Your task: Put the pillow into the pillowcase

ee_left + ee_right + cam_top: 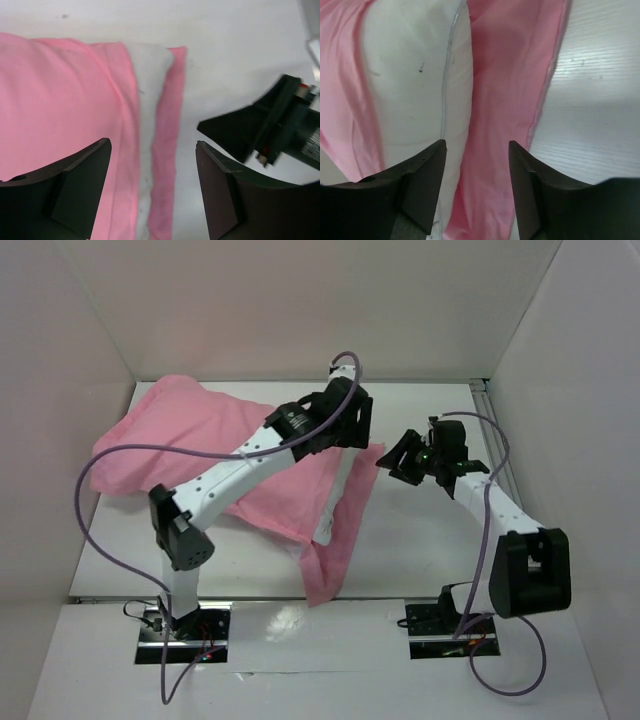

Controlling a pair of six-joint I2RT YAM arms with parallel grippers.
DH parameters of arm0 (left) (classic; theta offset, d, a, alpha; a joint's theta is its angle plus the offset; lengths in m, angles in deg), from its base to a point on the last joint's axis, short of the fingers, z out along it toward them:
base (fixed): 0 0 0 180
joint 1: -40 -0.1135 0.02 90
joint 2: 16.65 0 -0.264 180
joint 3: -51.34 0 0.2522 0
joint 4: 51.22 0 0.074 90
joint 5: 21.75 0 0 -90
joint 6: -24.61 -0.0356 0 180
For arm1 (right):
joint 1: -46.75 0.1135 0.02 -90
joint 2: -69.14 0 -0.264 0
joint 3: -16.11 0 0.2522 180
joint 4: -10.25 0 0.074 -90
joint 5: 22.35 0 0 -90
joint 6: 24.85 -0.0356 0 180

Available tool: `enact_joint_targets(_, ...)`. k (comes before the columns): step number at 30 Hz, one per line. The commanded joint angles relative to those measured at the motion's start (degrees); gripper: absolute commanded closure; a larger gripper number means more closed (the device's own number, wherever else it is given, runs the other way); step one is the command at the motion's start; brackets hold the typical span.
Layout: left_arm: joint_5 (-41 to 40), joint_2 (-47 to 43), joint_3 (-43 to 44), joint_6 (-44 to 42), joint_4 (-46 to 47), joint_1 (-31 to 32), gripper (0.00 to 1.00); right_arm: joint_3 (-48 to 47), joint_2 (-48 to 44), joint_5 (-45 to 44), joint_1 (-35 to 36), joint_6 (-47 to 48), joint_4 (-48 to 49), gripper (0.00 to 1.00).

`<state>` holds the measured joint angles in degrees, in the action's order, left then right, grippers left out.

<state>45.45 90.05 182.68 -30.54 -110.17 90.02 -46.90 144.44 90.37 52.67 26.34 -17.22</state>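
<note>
tucking the last strip of pillow (147,100) into pillowcase (60,100), with left gripper (152,150) and right gripper (476,150) both spread, clamping nothing. probably needs a pinch on the loose hem, pulled over.

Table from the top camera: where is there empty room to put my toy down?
Bare table lies between the pillowcase and the right arm, and near-left, before the pillowcase. Crowded: the middle, where the left arm crosses the pillowcase by the pillow.
</note>
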Motion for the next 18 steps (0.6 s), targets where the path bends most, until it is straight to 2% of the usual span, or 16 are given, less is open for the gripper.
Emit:
enact_joint_targets(1, -10.6, 6.6, 9.3, -1.2, -4.7, -2.5, 0.20, -1.7, 5.0, 7.8, -0.4, -3.2, 10.8, 0.39)
enact_joint_targets(4, -13.2, 13.4, 14.9, -2.0, -4.7, -4.5, 0.20, -1.7, 8.7, 9.4, 0.1, -3.7, 14.6, 0.32)
enact_joint_targets(7, -14.1, 18.5, 17.5, -4.3, -3.1, -5.5, 0.21, -2.2, 11.5, 9.9, 0.7, -4.3, 16.5, 0.31)
enact_joint_targets(11, -9.6, 22.1, 18.0, -5.0, 1.1, -7.8, 0.21, -2.2, 15.3, 10.6, 2.4, -6.3, 21.2, 0.31)
enact_joint_targets(14, -4.8, 24.9, 19.6, -5.0, 2.5, -9.2, 0.27, -2.2, 18.4, 10.6, 3.8, -9.0, 27.0, 0.31)
enact_joint_targets(16, -2.0, 25.4, 20.6, -5.0, 2.5, -9.9, 0.35, -2.2, 19.5, 11.1, 5.3, -10.1, 30.1, 0.33)
enact_joint_targets(17, -1.2, 26.0, 21.3, -5.0, 2.5, -9.9, 0.52, -2.2, 21.1, 11.1, 5.9, -10.1, 31.1, 0.36)
enact_joint_targets(18, 0.0, 26.0, 21.3, -5.5, 3.0, -10.5, 0.63, -3.0, 22.1, 11.7, 6.4, -10.7, 32.4, 0.39)
